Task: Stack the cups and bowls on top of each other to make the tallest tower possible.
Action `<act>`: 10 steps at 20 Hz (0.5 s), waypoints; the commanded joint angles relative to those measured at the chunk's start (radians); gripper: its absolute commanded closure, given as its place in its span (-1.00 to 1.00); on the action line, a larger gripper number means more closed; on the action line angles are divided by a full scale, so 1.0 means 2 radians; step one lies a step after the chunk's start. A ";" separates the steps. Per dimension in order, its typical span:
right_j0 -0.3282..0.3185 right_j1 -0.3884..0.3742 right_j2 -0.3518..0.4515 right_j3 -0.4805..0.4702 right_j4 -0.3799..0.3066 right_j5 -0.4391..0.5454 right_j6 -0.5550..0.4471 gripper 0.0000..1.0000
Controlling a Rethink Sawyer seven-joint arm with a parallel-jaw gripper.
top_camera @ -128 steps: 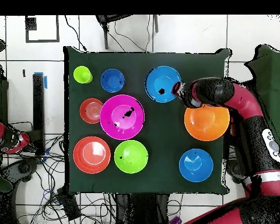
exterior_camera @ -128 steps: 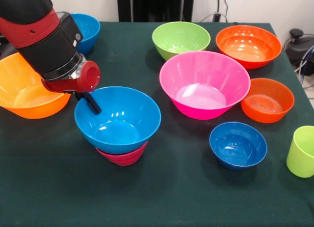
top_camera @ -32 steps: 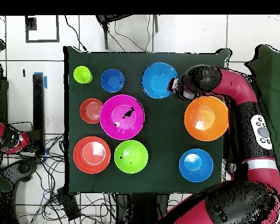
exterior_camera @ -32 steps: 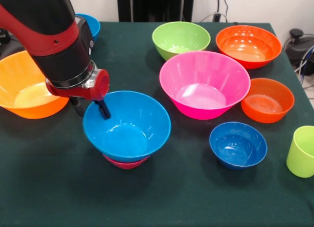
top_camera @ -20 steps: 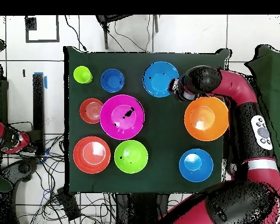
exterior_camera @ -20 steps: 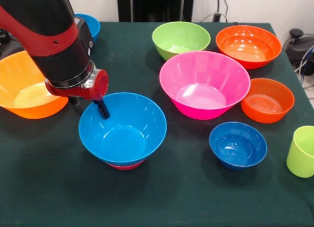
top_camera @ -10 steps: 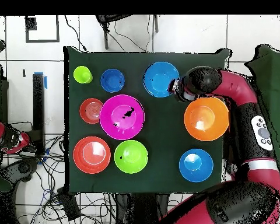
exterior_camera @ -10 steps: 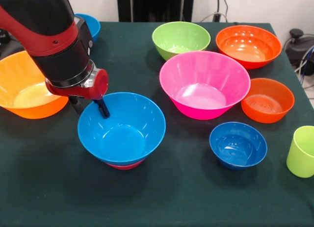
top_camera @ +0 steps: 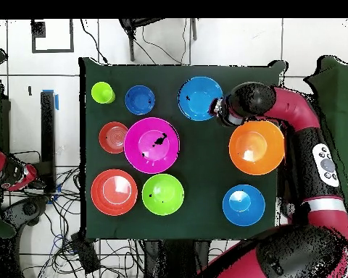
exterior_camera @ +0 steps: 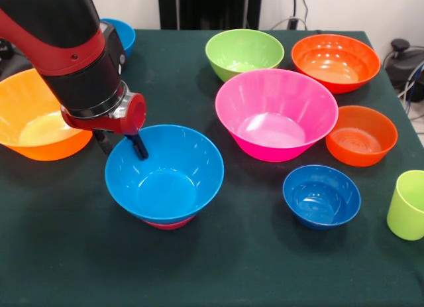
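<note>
- The medium blue bowl is sitting nested on a small crimson bowl, only a sliver of which is showing beneath its base; together they are forming the only stacked pair on the dark green table.
- The gripper is straddling the blue bowl's rim on the side facing the large orange bowl: one dark finger is reaching inside the bowl, the other is standing outside the wall, and the pincer is open around the rim.
- The red and black arm is coming down over the gap between the blue bowl and the large orange bowl, which is lying just beside the blue bowl.
- The large pink bowl is standing near the blue bowl, on the side opposite the orange one, upright and holding nothing.
- The green bowl and a red-orange bowl are standing beyond the pink bowl, toward the back of the table.
- A smaller orange bowl is sitting just beside the pink bowl, and a small blue bowl is resting in front of the pink bowl, apart from the stacked pair.
- The lime cup is standing upright past the small blue bowl, at the table's edge.
- Another blue bowl is partly showing behind the arm.
- In the overhead view, the stacked blue bowl is lying at one table edge, with the gripper at its rim.
</note>
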 commanded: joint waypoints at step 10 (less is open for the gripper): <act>0.014 -0.028 -0.018 0.031 -0.008 0.044 -0.100 -1.00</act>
